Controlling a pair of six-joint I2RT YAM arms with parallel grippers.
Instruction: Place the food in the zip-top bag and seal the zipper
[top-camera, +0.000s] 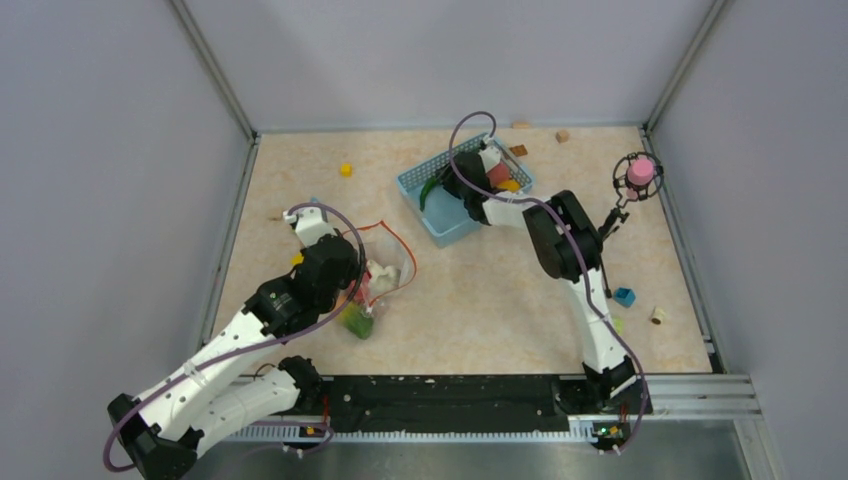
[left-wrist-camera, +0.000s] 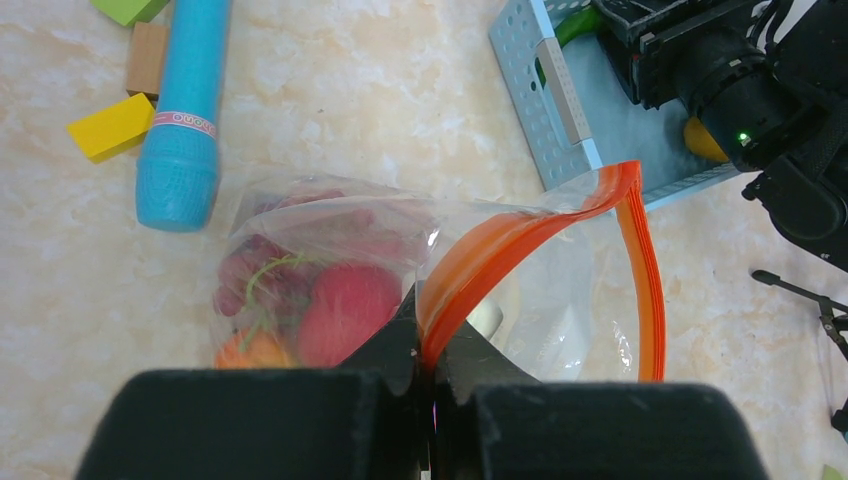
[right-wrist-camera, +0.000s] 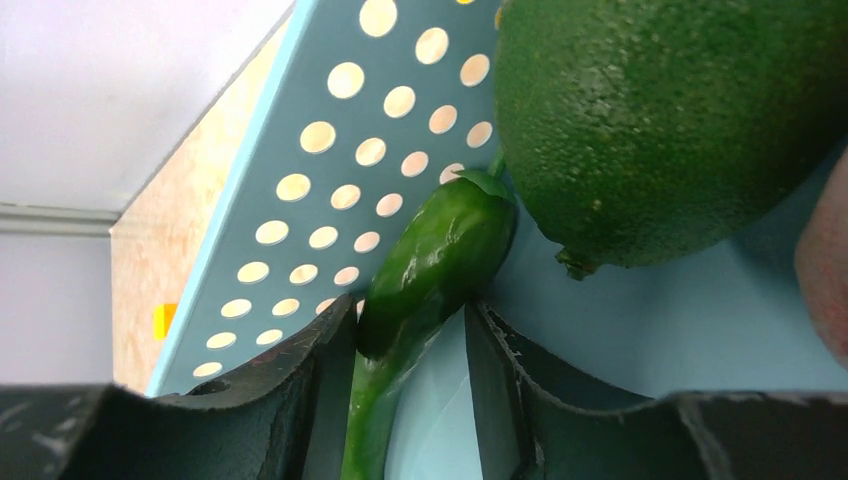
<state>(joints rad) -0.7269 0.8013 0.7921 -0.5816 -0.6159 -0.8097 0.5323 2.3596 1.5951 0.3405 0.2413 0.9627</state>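
Clear plastic shows from above: the zip-top bag (top-camera: 392, 262) lies on the worktop (top-camera: 480, 300) at 9 o'clock, touching the left hand (top-camera: 368, 280). The right hand (top-camera: 455, 190) is inside the blue basket (top-camera: 445, 225) at 12 o'clock.

From the left wrist, the left hand (left-wrist-camera: 428, 350) is clenched on the orange-red zipper (left-wrist-camera: 520, 235). Food (left-wrist-camera: 345, 310) sits in the bag at 10 o'clock.

From the right wrist, the right hand (right-wrist-camera: 410, 340) is spread. The long green chili (right-wrist-camera: 440, 260) lies between its fingers. A round green fruit (right-wrist-camera: 650, 120) sits at 1 o'clock.
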